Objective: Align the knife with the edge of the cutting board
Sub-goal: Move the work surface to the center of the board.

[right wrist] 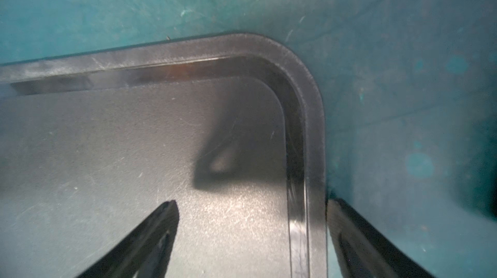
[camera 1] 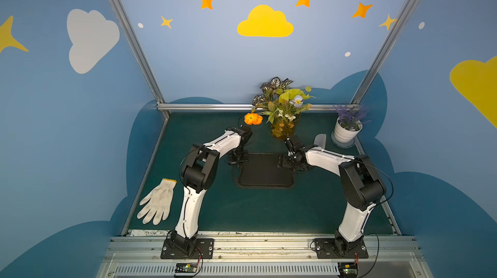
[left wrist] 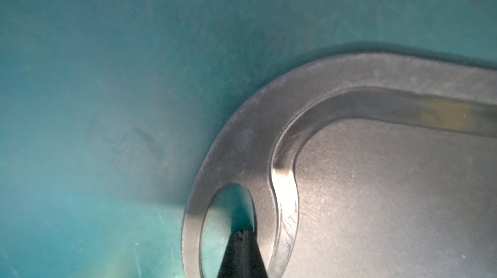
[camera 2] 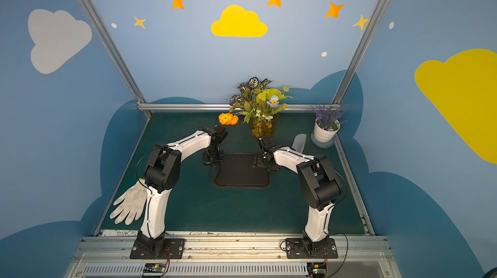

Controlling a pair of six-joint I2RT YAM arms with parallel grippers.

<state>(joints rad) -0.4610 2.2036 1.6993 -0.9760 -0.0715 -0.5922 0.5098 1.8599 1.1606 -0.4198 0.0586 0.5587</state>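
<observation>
The black cutting board [camera 1: 265,171] lies flat mid-table in both top views [camera 2: 240,173], its handle hole at the left end. My left gripper [left wrist: 243,233] is shut, its tip poking down into the oval handle hole [left wrist: 228,214]; it holds nothing. My right gripper [right wrist: 251,204] is open and straddles the board's right rim near the far corner. One of its fingers [right wrist: 164,222] is over the board and the other is outside the edge, over the mat. The knife shows only as a silver-grey blade [camera 1: 320,140] on the mat behind my right forearm; its handle is hidden.
A white work glove [camera 1: 157,202] lies at the front left. A vase of flowers [camera 1: 282,117] with an orange bloom [camera 1: 252,118] stands at the back behind the board. A white pot of lavender [camera 1: 347,128] sits at the back right, close to the blade.
</observation>
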